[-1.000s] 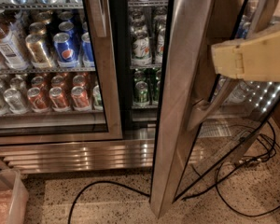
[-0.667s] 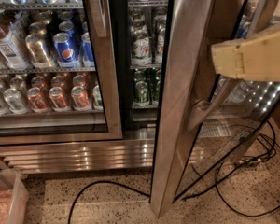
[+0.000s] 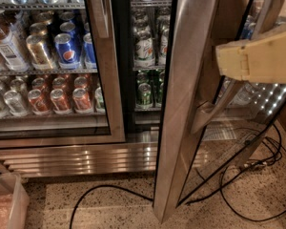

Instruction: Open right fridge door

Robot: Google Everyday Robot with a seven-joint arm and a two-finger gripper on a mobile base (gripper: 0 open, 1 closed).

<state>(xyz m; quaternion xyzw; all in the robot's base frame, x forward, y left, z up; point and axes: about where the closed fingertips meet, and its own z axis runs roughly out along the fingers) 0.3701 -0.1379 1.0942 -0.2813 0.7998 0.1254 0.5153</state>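
The fridge fills the view, with a slatted steel grille at its base and wire shelves of cans. The right fridge door stands swung well out toward me, its wide steel edge frame running from top to floor and its glass pane angled off to the right. Its long handle slants down the inner side of the frame. My gripper, a tan block coming in from the right edge, sits just right of the door frame and above the handle's lower end. Cans show in the open right compartment.
The left door is closed, with Pepsi and red cans behind its glass. Black cables loop over the speckled floor at the front and right. A translucent bin stands at the lower left corner.
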